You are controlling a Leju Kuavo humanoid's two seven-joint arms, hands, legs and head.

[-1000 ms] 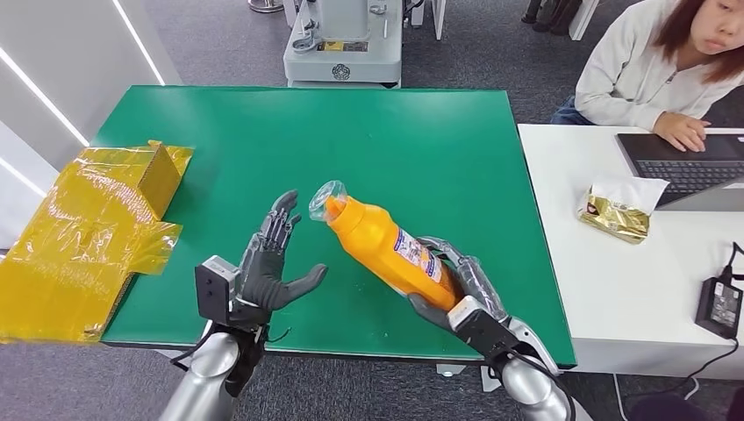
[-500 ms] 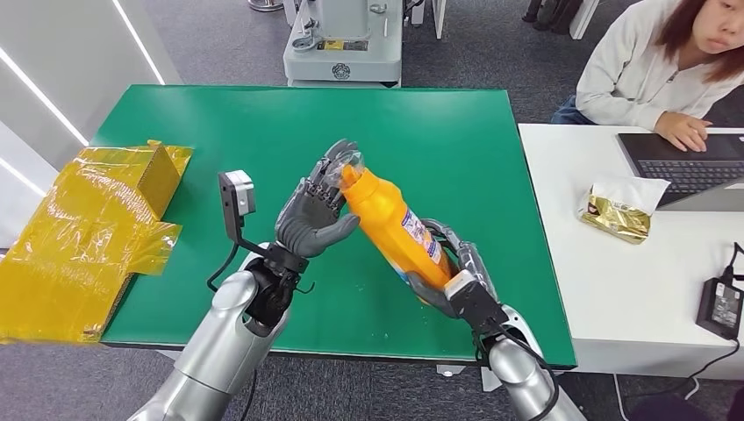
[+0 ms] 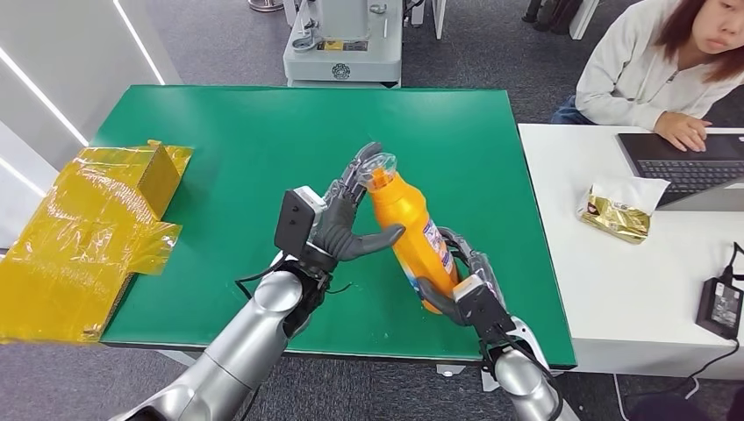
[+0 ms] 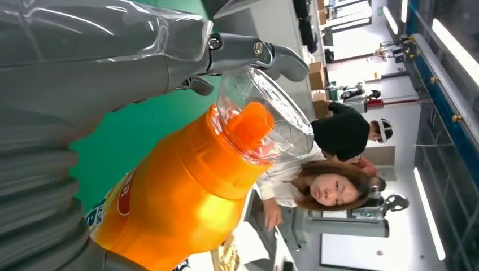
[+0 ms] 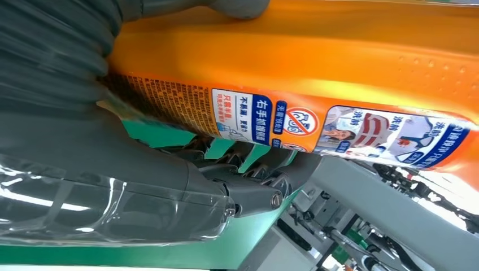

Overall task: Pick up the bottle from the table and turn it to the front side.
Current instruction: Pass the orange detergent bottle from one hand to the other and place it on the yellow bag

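Bottle (image 3: 408, 232) now tilted more upright above green tabletop (image 3: 219, 140); left hand (image 3: 351, 224) moved in, touching its neck, grip unclear. Right hand (image 3: 456, 281) grips bottle base. Right wrist view shows label print.

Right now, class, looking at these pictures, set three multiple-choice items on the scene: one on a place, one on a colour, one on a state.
1. Where does the yellow wrapping lie?
A. on the white desk
B. at the green table's left edge
C. on the floor

2. What colour is the bottle?
A. blue
B. white
C. orange

3. How is the bottle held?
A. lying flat on the table
B. raised, the right hand gripping its base
C. held by the person

Answers: 1 B, it overhangs the table on that side. 2 C, its body is orange under a clear cap. 3 B, the left hand touches its upper part.
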